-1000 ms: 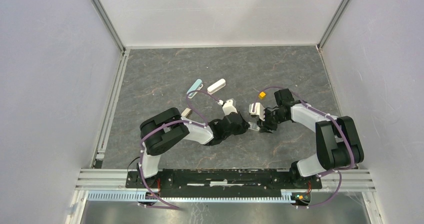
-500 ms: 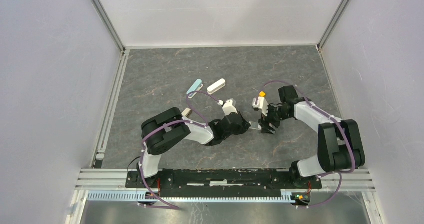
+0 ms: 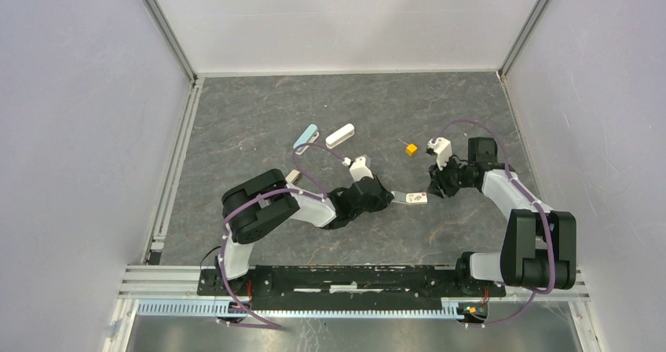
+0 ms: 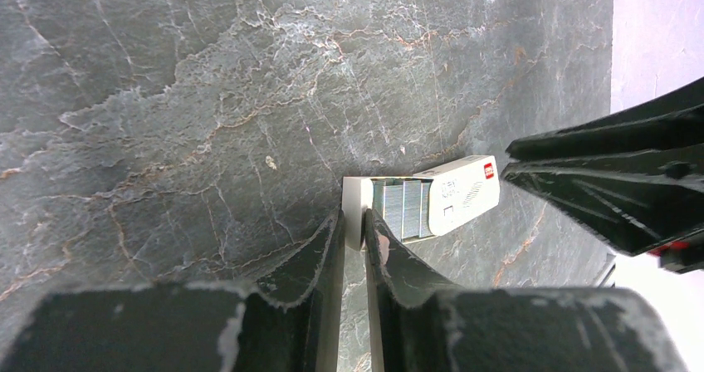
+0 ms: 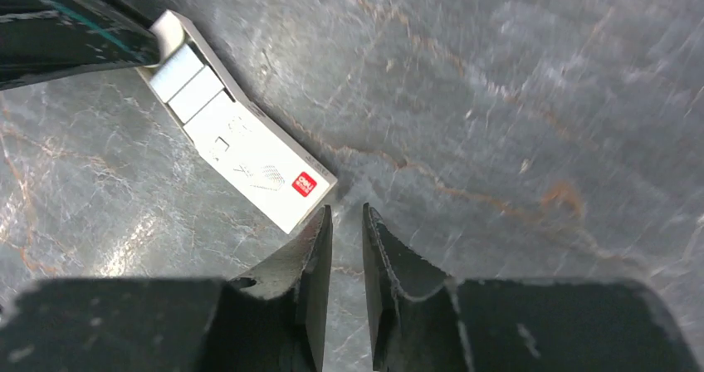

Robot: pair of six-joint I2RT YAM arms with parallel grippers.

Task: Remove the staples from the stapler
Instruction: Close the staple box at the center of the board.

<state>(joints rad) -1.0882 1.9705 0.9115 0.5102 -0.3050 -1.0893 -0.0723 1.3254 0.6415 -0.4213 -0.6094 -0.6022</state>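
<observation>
– Two grippers around one small white flat box with a red mark. Why?

– Anchor plus free hand, I'd say. The left gripper is clamped on the box's open end wall, its fingers closed down to the thickness of that wall. The box lies flat on the grey stone-pattern tabletop, so pinned like that it shouldn't slide when the far end gets worked.

– And the right gripper?

– It sits just off the red-marked end, not touching. Fingers almost together with a thin slit between them and nothing in it.

– Where are the staples?

– The short grey metallic staple strips lie side by side in the exposed part of the box, right at the left fingertips. The printed part covers the rest. I can't see any loose on the table.

– Stapler?

– My guess is the teal oblong item and the white oblong item. They lie near each other on the far side, well apart from the box, with neither arm on them. I can't tell whether either is loaded. The small yellow cube sits near the right arm and isn't involved.

– Risk?

– The left grip is on a thin wall only. A push on the far end could twist the box and spill the strips.
</observation>
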